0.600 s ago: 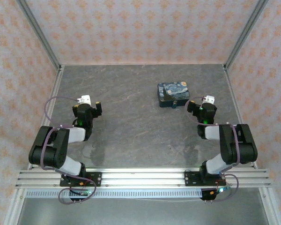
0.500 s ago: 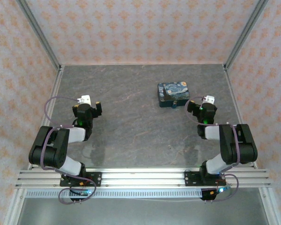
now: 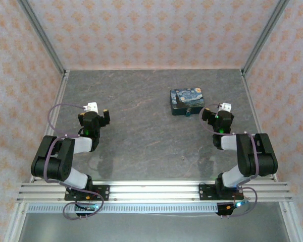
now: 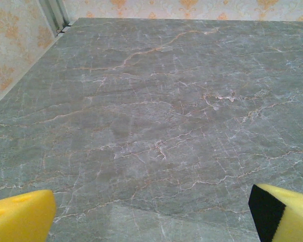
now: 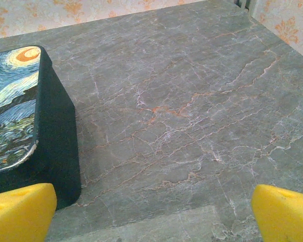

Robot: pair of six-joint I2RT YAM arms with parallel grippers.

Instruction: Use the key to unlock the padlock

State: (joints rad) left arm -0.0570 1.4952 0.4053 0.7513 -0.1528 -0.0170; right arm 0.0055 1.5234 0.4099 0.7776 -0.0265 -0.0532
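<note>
The blue night-sky-painted box lies right of the table's centre. A tiny dark bit with a pale glint sits at the box's near edge; it looks like the padlock, but it is too small to be sure. The key is out of view. My right gripper rests low just right of the box, open and empty. In the right wrist view its yellow fingertips stand wide apart beside the box's dark wall. My left gripper is far to the left, open over bare stone.
The table is a grey veined stone slab with metal posts at the far corners and patterned walls on three sides. Free room lies between the two arms and beyond the box.
</note>
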